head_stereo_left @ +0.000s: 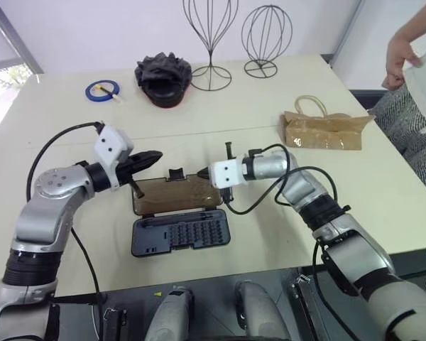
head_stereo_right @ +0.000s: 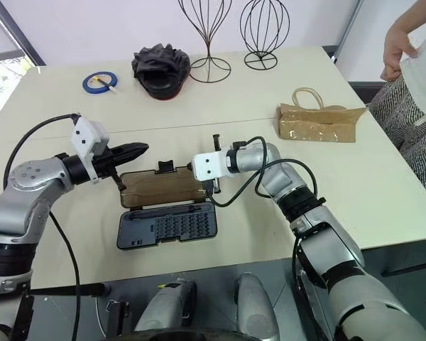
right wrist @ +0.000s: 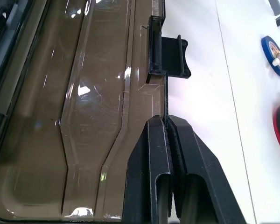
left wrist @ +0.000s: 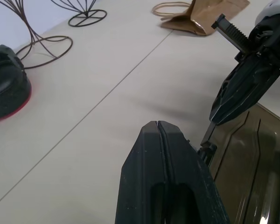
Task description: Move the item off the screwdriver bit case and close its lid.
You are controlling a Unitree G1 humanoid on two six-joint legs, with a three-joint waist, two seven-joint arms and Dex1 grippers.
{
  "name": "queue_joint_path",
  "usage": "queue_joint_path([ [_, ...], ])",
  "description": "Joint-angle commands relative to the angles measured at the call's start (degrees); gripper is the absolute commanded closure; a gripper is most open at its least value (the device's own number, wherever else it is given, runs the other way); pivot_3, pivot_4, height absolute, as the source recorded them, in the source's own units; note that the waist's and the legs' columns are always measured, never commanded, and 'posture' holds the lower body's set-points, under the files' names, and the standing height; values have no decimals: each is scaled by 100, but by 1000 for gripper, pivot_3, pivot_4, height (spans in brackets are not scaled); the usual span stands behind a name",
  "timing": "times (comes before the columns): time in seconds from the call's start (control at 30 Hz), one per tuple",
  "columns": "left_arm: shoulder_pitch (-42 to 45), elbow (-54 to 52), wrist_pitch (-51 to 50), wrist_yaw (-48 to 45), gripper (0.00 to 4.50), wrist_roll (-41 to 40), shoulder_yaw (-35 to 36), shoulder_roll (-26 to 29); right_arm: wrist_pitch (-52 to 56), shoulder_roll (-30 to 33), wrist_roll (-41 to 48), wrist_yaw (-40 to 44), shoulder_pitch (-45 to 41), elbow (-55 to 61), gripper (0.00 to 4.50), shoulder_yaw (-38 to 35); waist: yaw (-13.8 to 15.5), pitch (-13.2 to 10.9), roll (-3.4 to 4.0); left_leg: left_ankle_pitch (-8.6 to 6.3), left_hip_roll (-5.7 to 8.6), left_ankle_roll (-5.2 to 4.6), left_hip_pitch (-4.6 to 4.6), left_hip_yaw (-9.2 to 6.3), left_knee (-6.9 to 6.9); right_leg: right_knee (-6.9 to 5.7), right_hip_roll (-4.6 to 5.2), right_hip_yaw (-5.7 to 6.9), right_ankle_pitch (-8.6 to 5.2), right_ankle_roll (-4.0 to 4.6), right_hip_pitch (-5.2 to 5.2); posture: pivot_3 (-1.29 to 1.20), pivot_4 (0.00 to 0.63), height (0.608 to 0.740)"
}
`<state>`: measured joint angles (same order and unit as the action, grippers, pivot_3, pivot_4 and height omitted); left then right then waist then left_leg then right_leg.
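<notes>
Head-camera views find us at a pale table [head_stereo_left: 255, 114] with the screwdriver bit case [head_stereo_left: 181, 235] lying open near the front edge, its rows of bits exposed. The lid [head_stereo_left: 177, 195] is folded flat on the table just beyond the base, hinged along their shared edge, its black latch tab [head_stereo_left: 175, 174] jutting from the far edge.

Our right gripper [head_stereo_left: 202, 174] reaches in from the right, fingers pressed together, tip at the lid's far edge just right of the latch tab. From the right wrist camera, the shut fingers [right wrist: 149, 163] seem to nip the thin rim of the smoky-brown panel between them, though we cannot be sure the edge is truly caught.

Our left gripper [head_stereo_left: 150, 157] hovers at the lid's far left corner, fingers also pressed together and holding nothing. In the left wrist view its black tips [left wrist: 154, 154] sit above bare tabletop, with the right gripper's pointed tip close by over the lid.

The item, a crumpled brown paper bag [head_stereo_left: 323, 129] with looped twine handles, lies on the table well to the far right, clear of the case.

Farther back stand a black crinkled bowl-like object [head_stereo_left: 163, 78], a roll of blue tape [head_stereo_left: 101, 90] and two wire stands [head_stereo_left: 234, 42]. A person's hand [head_stereo_left: 401, 60] shows at the right edge.
</notes>
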<state>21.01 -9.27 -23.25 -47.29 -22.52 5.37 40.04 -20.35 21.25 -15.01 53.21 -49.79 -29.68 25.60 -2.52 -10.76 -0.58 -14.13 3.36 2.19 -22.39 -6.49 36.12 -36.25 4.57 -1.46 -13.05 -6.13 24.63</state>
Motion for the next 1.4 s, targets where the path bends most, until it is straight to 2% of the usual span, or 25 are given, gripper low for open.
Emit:
queue_joint_path([
  [0.03, -16, -234, 57, 21, 4500, -34, 124, 17, 2, -16, -26, 33, -113, -5, 4476, -18, 0, 0, 0, 0, 0, 0, 0, 0, 0, 0, 0, 0, 0, 0, 0, 0, 150, 740],
  [0.07, -30, -244, 56, 25, 4500, -34, 125, 15, 10, 7, -40, 56, -110, -18, 4476, -12, 0, 0, 0, 0, 0, 0, 0, 0, 0, 0, 0, 0, 0, 0, 0, 0, 150, 740],
  [0.17, -50, -273, 41, 41, 4500, -33, 110, -2, 126, 62, -96, 101, -101, -72, 3642, -8, 1, 0, 0, 0, 0, 0, 0, 0, 0, 0, 0, 0, 0, 0, 0, 0, 150, 740],
  [0.33, -82, -335, -16, 14, 4500, -130, 144, -25, 498, 76, -101, 74, -109, -154, 911, -131, -1, 0, 0, 0, 1, 0, 0, 0, 0, 0, 0, 0, 0, 0, 0, 0, 150, 740],
  [0.4, -87, -486, -181, -14, 4500, -341, 232, -14, 709, 81, -23, 52, -122, -166, 49, -243, 1, 0, 0, 0, 0, 0, 0, 0, 0, 0, 0, 0, 0, 0, 0, 0, 150, 740],
  [0.57, -283, -960, -619, -62, 4500, -811, 427, 80, 1244, 89, 206, 28, -120, -70, 49, -505, 7, 0, 0, 0, -1, 1, 0, -1, 2, 0, 5, 0, 0, 0, -3, 0, 150, 740],
  [0.77, -1190, -1783, -1199, -145, 4500, -1396, 731, 297, 1664, 124, 386, -29, -30, 109, 49, -726, 0, 0, 1, 0, -5, 0, 0, -3, -1, 0, 2, -1, 0, 1, -1, 0, 150, 740],
  [0.87, -1965, -2213, -1404, -258, 4500, -1579, 912, 479, 1707, 132, 432, -132, 22, 186, 49, -821, -15, 0, 1, 0, -5, 0, 1, -2, -1, 0, 2, -1, -1, 1, -2, 0, 150, 740],
  [1.13, -3108, -2456, -1107, -507, 4500, -1313, 1064, 791, 2143, 69, 572, -90, -3, 185, 49, -904, 17, -2, 3, 0, -5, 0, 2, -1, -1, 2, 2, -1, -2, 4, -6, 0, 150, 740],
  [1.4, -3453, -2164, -526, -608, 4500, -760, 754, 756, 2468, -85, 613, -67, -125, 197, 49, -877, 8, -2, 4, 0, -6, 0, 2, 1, -5, 4, 1, 0, -2, 4, -5, 0, 150, 740],
])
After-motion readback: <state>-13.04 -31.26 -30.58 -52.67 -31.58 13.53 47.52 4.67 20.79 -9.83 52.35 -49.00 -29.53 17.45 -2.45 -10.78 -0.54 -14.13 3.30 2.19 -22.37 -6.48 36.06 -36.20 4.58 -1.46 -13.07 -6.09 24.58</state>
